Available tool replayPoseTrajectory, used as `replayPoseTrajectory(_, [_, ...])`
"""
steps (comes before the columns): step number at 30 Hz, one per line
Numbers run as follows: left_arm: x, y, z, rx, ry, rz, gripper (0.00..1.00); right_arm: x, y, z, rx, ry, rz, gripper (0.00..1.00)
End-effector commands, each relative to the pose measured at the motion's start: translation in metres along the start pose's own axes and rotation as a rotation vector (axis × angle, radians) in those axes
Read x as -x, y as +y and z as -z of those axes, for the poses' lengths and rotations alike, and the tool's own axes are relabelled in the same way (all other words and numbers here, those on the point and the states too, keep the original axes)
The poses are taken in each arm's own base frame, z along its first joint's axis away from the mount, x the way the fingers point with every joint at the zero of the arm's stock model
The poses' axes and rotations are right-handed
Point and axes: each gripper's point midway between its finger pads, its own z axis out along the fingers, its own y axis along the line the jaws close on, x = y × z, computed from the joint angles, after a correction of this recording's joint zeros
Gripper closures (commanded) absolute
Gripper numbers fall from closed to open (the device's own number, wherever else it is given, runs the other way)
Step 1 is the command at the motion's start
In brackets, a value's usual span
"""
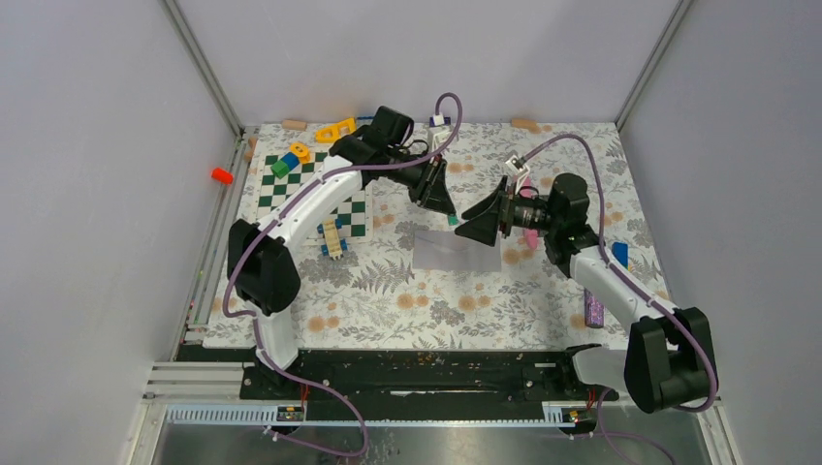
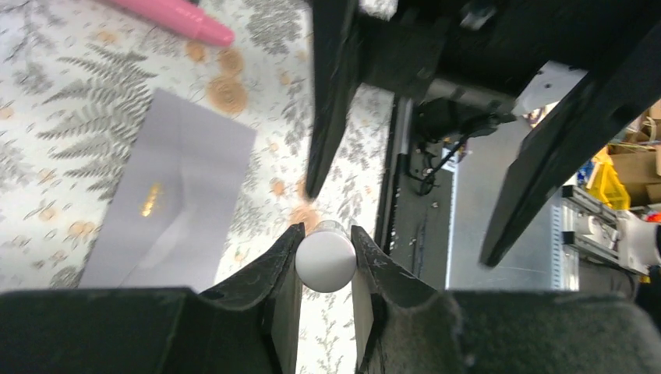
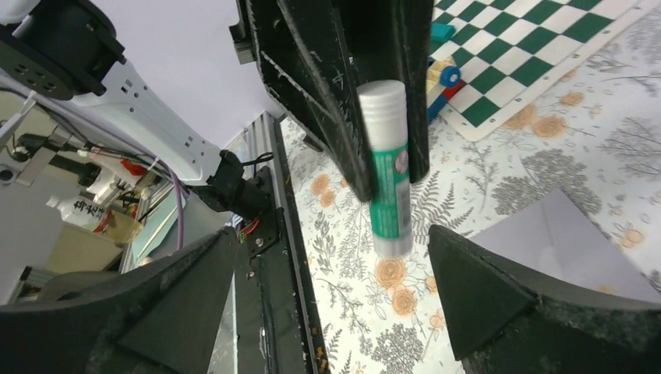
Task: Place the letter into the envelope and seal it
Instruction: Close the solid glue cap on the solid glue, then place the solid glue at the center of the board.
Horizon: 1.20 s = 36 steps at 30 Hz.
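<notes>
The pale grey-lavender envelope point(image 1: 454, 250) lies flat on the floral cloth at the centre; it also shows in the left wrist view point(image 2: 179, 195) and the right wrist view point(image 3: 561, 238). No separate letter shows. My left gripper point(image 1: 444, 206) is shut on a glue stick point(image 3: 387, 167) with a white cap and a green label, held tip down above the cloth just past the envelope's edge. Its round white end point(image 2: 326, 261) sits between the fingers. My right gripper point(image 1: 475, 220) is open and empty, its jaws wide apart facing the glue stick point(image 1: 453, 221).
A green-and-white chessboard point(image 1: 310, 189) with coloured blocks lies at the back left. A small wooden block stack point(image 1: 334, 237) stands by it. A pink object point(image 1: 530, 235), a blue piece point(image 1: 620, 254) and a purple stick point(image 1: 593, 310) lie on the right.
</notes>
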Motion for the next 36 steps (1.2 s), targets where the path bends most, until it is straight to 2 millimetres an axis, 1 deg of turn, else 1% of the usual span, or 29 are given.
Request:
replayPoseTrajectory(1, [0.003, 0.013, 0.032, 0.138, -0.02, -0.108, 0.82, 0.033, 0.004, 0.024, -0.062, -0.058, 0.102, 0.01])
replayPoseTrajectory(3, [-0.005, 0.026, 0.041, 0.196, -0.007, -0.123, 0.82, 0.036, -0.005, 0.037, -0.141, -0.067, 0.152, 0.0])
replayPoseTrajectory(6, [-0.022, 0.05, 0.051, 0.322, 0.031, -0.173, 0.82, 0.03, -0.019, 0.055, -0.291, -0.055, 0.241, 0.01])
replayPoseTrajectory(7, [-0.027, 0.059, 0.054, 0.367, 0.043, -0.199, 0.82, 0.029, -0.022, 0.059, -0.324, -0.053, 0.277, 0.0])
replayPoseTrajectory(9, [-0.036, 0.077, 0.06, 0.453, 0.044, -0.238, 0.82, 0.029, -0.021, 0.065, -0.358, -0.066, 0.329, 0.0])
replayPoseTrajectory(11, [-0.042, 0.094, 0.065, 0.526, 0.026, -0.263, 0.8, 0.028, -0.019, 0.066, -0.361, -0.075, 0.349, 0.0])
replayPoseTrajectory(14, [-0.044, 0.117, 0.072, 0.613, -0.043, -0.277, 0.81, 0.025, -0.02, 0.065, -0.353, -0.083, 0.329, 0.0])
replayPoseTrajectory(17, [-0.05, 0.134, 0.075, 0.686, -0.079, -0.306, 0.81, 0.02, -0.027, 0.062, -0.349, -0.076, 0.292, 0.0])
replayPoseTrajectory(19, [-0.048, 0.146, 0.081, 0.748, -0.106, -0.325, 0.81, 0.018, -0.03, 0.062, -0.349, -0.071, 0.277, 0.0])
replayPoseTrajectory(21, [-0.053, 0.158, 0.082, 0.785, -0.105, -0.326, 0.81, 0.017, -0.032, 0.061, -0.349, -0.068, 0.274, 0.0])
replayPoseTrajectory(26, [-0.068, 0.181, 0.081, 0.852, -0.112, -0.306, 0.82, 0.016, -0.033, 0.061, -0.348, -0.071, 0.281, 0.01])
replayPoseTrajectory(28, [-0.07, 0.187, 0.083, 0.88, -0.137, -0.301, 0.82, 0.016, -0.034, 0.061, -0.349, -0.07, 0.281, 0.0])
replayPoseTrajectory(32, [-0.066, 0.19, 0.085, 0.906, -0.184, -0.276, 0.81, 0.014, -0.035, 0.061, -0.346, -0.068, 0.277, 0.0])
replayPoseTrajectory(35, [-0.07, 0.198, 0.086, 0.932, -0.168, -0.174, 0.83, 0.014, -0.034, 0.061, -0.344, -0.069, 0.277, 0.0])
replayPoseTrajectory(36, [-0.074, 0.198, 0.086, 0.937, -0.178, -0.136, 0.84, 0.015, -0.034, 0.061, -0.344, -0.071, 0.277, 0.0])
